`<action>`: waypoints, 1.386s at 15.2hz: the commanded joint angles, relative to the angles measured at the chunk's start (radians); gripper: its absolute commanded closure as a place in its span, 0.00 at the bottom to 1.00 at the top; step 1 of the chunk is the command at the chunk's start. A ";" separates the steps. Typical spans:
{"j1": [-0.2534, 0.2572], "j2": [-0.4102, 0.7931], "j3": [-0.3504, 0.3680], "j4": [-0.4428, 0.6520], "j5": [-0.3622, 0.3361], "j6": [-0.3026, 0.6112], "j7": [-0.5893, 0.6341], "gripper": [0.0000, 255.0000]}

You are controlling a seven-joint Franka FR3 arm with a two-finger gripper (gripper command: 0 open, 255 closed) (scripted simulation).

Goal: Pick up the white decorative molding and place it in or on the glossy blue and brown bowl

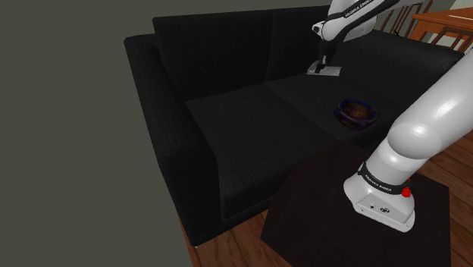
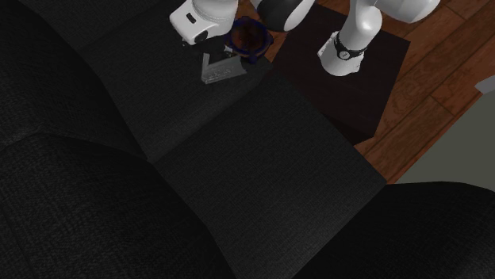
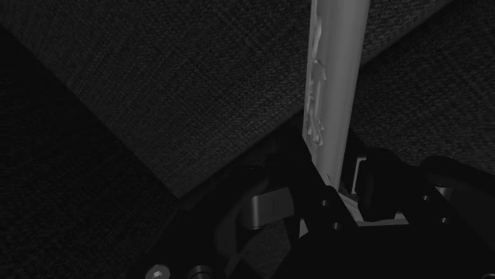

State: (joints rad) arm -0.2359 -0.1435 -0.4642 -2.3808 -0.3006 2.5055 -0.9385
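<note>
The white decorative molding (image 1: 326,70) is a pale carved strip held up above the far seat cushion of a black sofa (image 1: 227,114). My gripper (image 1: 324,62) holds it from above. In the wrist view the molding (image 3: 333,71) runs away from the gripper (image 3: 333,170), whose black fingers are shut on its near end. The glossy blue and brown bowl (image 1: 356,111) sits on the same cushion, a short way from the molding toward the stand. From the second exterior view, the molding (image 2: 220,71) appears just beside the bowl (image 2: 247,36).
The sofa's backrest (image 1: 220,45) rises behind the cushions and a thick armrest (image 1: 163,114) closes the shoulder view's left. My dark stand (image 1: 326,220) is on a wooden floor (image 2: 428,103) in front of the sofa. Wooden chairs (image 1: 443,30) stand behind.
</note>
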 commanded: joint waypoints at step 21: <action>-0.316 -0.489 -0.186 -0.407 -0.295 -0.020 -0.238 1.00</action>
State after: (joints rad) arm -0.5502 -0.6425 -0.6427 -2.7814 -0.5895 2.4687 -1.1751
